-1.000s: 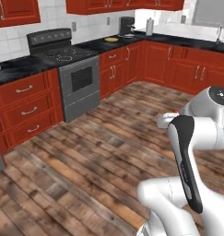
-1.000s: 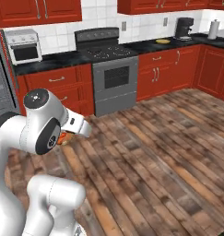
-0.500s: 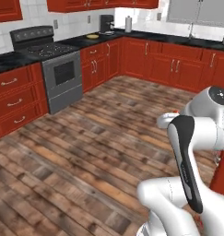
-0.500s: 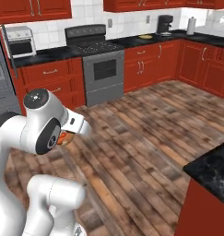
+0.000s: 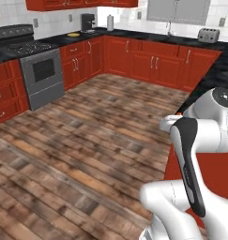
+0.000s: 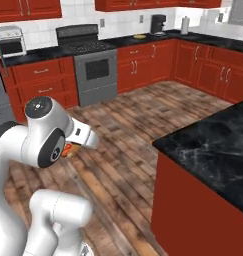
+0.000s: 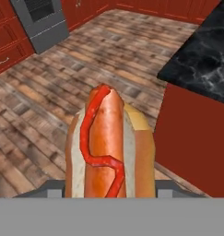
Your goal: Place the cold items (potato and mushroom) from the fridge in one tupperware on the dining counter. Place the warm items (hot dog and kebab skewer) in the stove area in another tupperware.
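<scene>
The kitchen lay wide around the robot: red cabinets along the far walls, the stove (image 6: 95, 65) set among them, and a broad plank floor (image 5: 87, 140) between that run and a dark marble worktop (image 6: 213, 145) close on the right. The arm (image 6: 43, 140) was folded back over the base, so the carry was a matter for the base more than the hand. The hot dog (image 7: 109, 147) sat lengthwise in the fingers (image 7: 109, 186), which were closed on its bun from either side; the hand view showed it filling the foreground, ketchup uppermost, and the right base view caught an orange sliver of it beside the wrist. No tupperware could be seen on the part of the worktop in view, so the judgement was that the step in hand was transport toward the container for warm items. To do it well, the robot would need to hold the hand level so the sausage did not slide out of the bun, keep the squeeze steady rather than tighter, swing clear of the worktop's corner, and lift above the edge before reaching over it.
</scene>
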